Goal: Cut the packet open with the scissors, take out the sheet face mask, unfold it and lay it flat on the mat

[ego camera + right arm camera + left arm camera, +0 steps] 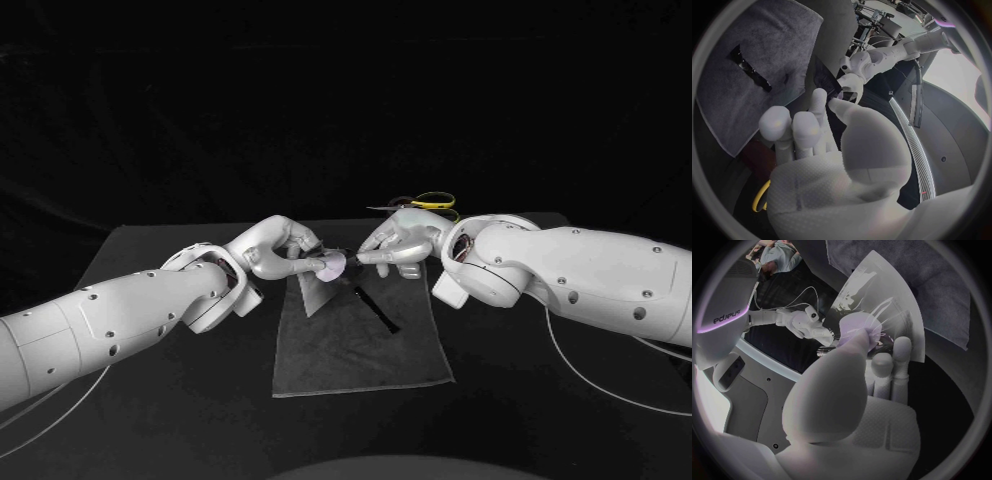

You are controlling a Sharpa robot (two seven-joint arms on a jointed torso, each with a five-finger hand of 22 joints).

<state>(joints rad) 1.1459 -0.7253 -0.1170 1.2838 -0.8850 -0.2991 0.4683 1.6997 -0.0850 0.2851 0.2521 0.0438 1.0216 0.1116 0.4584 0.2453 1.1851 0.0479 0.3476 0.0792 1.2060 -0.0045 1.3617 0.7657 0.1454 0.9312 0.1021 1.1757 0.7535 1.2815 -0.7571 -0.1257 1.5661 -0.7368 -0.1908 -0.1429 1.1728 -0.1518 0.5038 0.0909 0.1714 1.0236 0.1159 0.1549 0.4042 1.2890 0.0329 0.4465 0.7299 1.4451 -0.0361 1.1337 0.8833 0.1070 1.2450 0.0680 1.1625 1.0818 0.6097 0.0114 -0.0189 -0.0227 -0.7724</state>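
My left hand (278,250) holds the silvery packet (317,293) up over the grey mat (361,345), the packet hanging down from its fingers. A pale lilac round patch shows on the packet's face, under my left thumb. My right hand (398,246) meets the packet from the other side, at its dark edge. In the left wrist view the packet (879,300) fans out beyond my fingers (901,352), with the lilac patch on its face under my thumb. The yellow-handled scissors (430,204) lie behind the hands at the table's far side.
A thin black strip (378,308) lies slantwise on the mat, also seen as a strip (751,70) on the mat (742,100) in the right wrist view. The black table (159,400) stretches to either side of the mat.
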